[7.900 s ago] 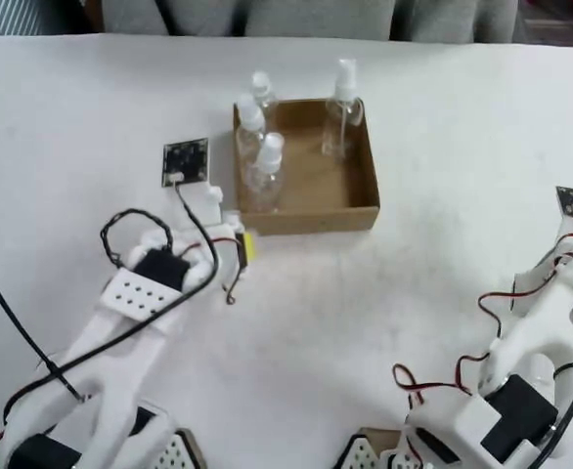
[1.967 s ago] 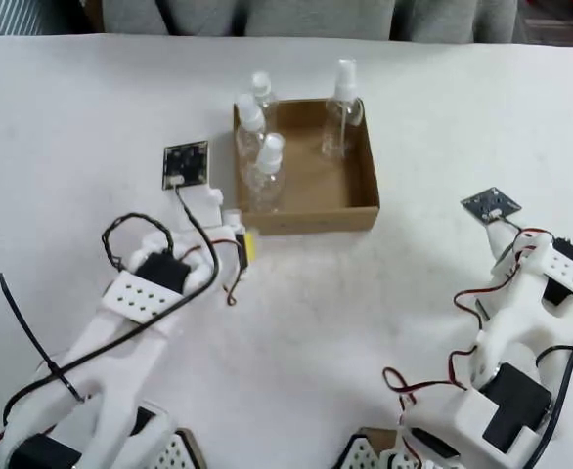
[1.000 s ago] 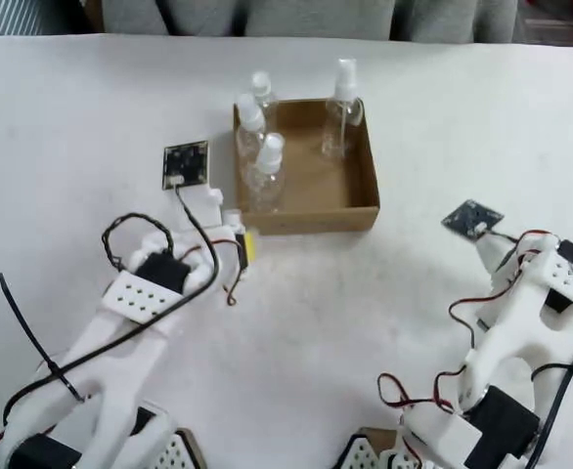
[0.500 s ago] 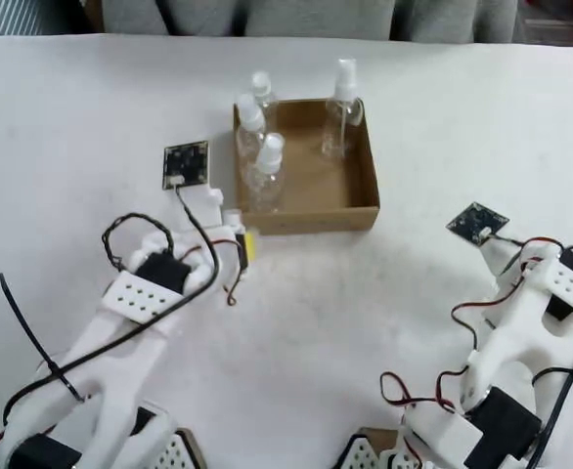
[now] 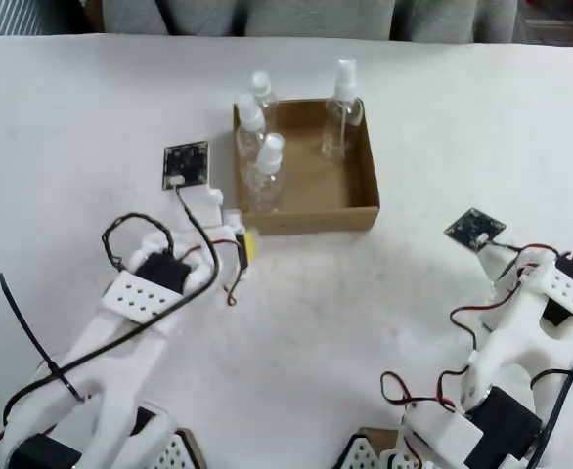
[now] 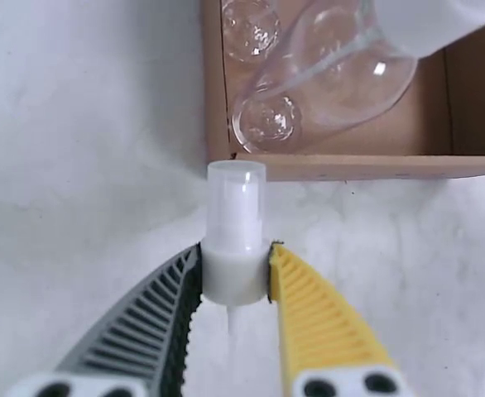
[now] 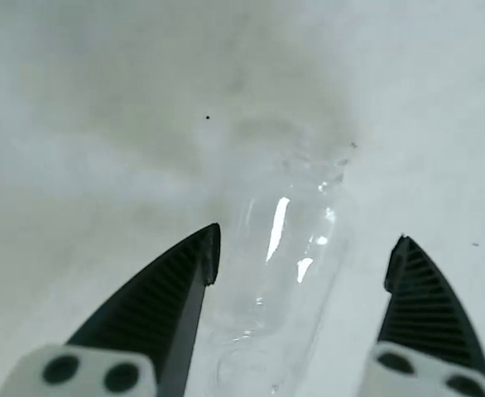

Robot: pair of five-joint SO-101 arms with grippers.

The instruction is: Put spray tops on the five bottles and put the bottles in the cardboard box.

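Pinching a spray top [image 6: 235, 240] by its collar, the left gripper [image 6: 234, 258] stands just beside the near left corner of the cardboard box [image 5: 311, 217]. The right gripper [image 7: 300, 248], jaws spread, hangs over a bottle [image 7: 280, 273] lying toward the right edge of the table [image 5: 71, 117], probably to grasp it for capping.

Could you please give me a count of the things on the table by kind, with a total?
Bottles with a spray top on: 4
Bottle without a top: 1
Loose spray top: 1
Cardboard box: 1
Total: 7
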